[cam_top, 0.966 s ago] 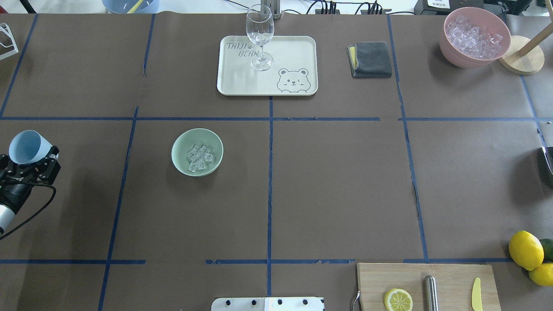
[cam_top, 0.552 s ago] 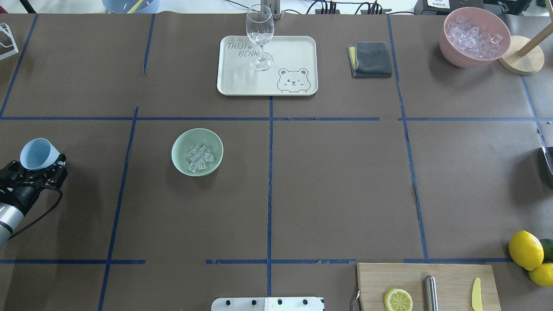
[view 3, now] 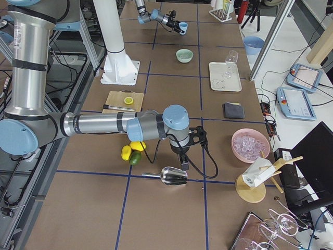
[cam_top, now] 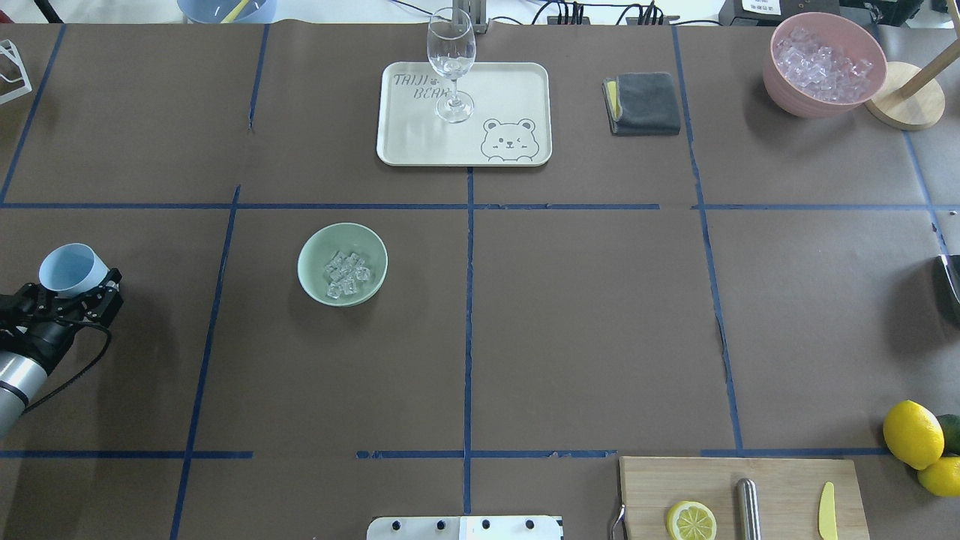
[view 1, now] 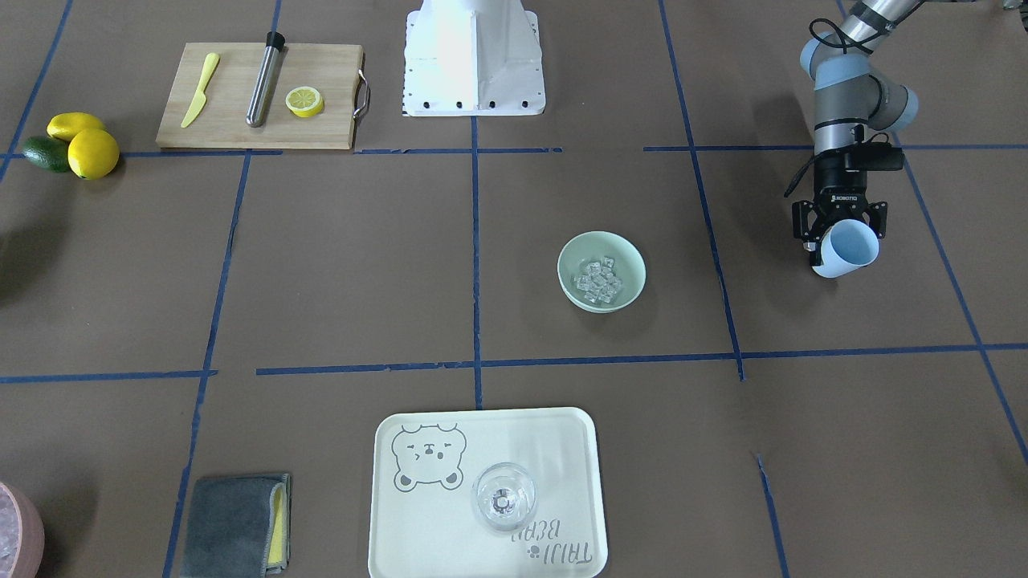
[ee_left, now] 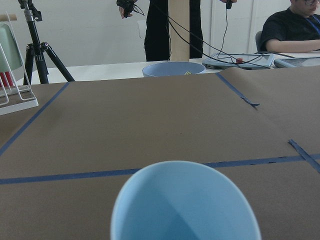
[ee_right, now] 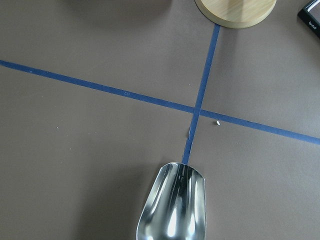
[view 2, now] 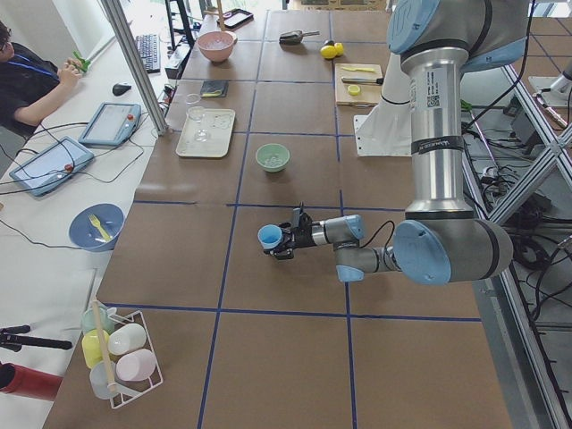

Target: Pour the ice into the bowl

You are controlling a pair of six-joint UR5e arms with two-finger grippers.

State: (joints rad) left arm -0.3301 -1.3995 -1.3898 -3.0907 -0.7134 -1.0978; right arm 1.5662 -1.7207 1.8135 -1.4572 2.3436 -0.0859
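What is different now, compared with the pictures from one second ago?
The left pincer, shut on the cup, moved down a little, carrying the cup along. Nothing was taken hold of or let go. The bowl, the ice in it, the glass and the tray stayed as they were.

One mint-green bowl [cam_top: 307,259] holds ice cubes [cam_top: 346,274] too clustered to count; one pink bowl [cam_top: 787,101], one light blue cup [cam_top: 69,268], one wine glass [cam_top: 451,52], one tray [cam_top: 510,90], one cutting board [cam_top: 784,487], two whole lemons [cam_top: 912,433], one lemon half [cam_top: 691,520]
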